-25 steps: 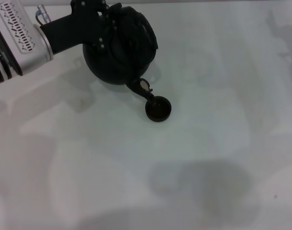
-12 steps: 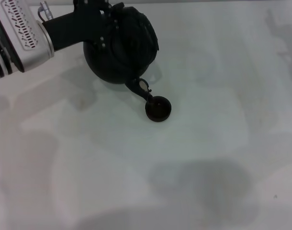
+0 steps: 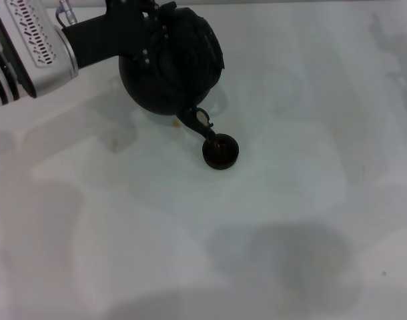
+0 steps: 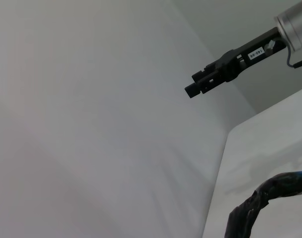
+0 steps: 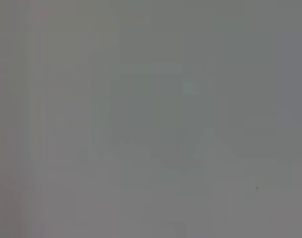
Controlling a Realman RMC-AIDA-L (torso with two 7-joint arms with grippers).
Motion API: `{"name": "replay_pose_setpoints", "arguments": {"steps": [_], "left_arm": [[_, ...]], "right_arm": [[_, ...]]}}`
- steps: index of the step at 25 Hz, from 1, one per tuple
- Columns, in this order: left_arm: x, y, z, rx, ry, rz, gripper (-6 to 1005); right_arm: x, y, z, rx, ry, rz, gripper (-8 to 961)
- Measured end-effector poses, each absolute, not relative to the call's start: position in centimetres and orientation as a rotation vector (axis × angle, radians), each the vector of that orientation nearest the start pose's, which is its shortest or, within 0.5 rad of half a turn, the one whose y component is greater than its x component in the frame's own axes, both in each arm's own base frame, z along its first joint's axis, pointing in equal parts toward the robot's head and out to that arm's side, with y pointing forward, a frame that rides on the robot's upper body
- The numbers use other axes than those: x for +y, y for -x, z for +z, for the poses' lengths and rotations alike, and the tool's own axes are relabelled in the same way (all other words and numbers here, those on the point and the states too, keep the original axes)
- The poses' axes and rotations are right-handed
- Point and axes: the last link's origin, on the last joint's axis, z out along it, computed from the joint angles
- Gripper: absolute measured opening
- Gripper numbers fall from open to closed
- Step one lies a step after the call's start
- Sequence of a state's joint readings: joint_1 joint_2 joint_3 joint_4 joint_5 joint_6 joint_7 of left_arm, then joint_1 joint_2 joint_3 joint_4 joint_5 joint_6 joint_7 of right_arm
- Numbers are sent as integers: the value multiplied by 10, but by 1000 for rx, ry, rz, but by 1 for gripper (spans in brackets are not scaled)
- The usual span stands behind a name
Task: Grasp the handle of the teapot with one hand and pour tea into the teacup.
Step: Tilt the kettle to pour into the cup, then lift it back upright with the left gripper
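Observation:
The matte-black teapot (image 3: 169, 73) hangs tilted at the back left of the white table in the head view. Its short spout (image 3: 198, 123) points down at the rim of the tiny black teacup (image 3: 221, 152). My left gripper (image 3: 147, 32) is shut on the handle at the pot's top, where black on black hides most of it. In the left wrist view a piece of the dark wrapped handle (image 4: 262, 198) shows close up. My right gripper (image 4: 205, 84) shows far off in that view, held in the air, and is out of the head view.
The white table (image 3: 290, 200) stretches in front of and to the right of the cup, with only soft shadows on it. The right wrist view shows a blank grey surface.
My left arm and the teapot have shifted slightly toward the back. The spout tip stays over the teacup's rim, and the cup has not moved.

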State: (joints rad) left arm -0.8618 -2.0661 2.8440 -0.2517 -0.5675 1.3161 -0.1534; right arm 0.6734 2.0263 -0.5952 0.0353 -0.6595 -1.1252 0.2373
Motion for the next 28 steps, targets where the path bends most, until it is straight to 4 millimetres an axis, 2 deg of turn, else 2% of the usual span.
{"name": "replay_pose_setpoints", "arguments": {"steps": [28], "left_arm": [[398,222,-34,505,2339,-456,110]], "right_arm": [[398,-311,35,530,1484,730,827]]}}
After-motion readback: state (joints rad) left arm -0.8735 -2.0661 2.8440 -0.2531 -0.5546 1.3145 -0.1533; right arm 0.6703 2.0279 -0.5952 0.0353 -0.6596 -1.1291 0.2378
